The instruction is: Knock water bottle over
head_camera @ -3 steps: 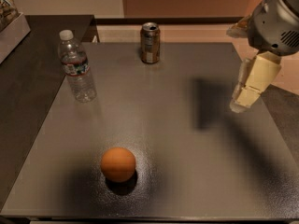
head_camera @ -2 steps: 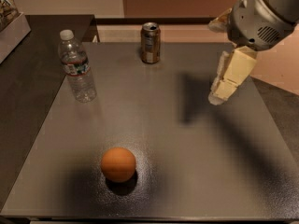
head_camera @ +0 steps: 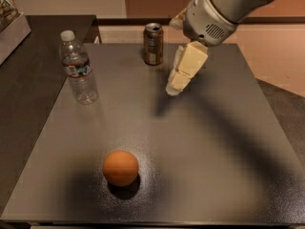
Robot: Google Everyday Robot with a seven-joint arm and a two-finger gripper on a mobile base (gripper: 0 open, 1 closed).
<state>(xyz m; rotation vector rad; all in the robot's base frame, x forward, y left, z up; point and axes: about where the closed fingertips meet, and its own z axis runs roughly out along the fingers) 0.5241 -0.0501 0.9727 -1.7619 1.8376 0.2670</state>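
Note:
The water bottle stands upright at the back left of the dark table. It is clear and ribbed, with a white cap and a dark label band. My gripper hangs above the table's back middle, well to the right of the bottle and just right of the can, with its cream fingers pointing down and to the left. It holds nothing and touches nothing.
A brown-and-silver drink can stands upright at the back middle. An orange lies near the front, left of centre. A darker counter adjoins the table on the left, with a box on it at the far left corner.
My arm and gripper have moved left across the table, from the right side to beside the can. The bottle, can and orange have not moved.

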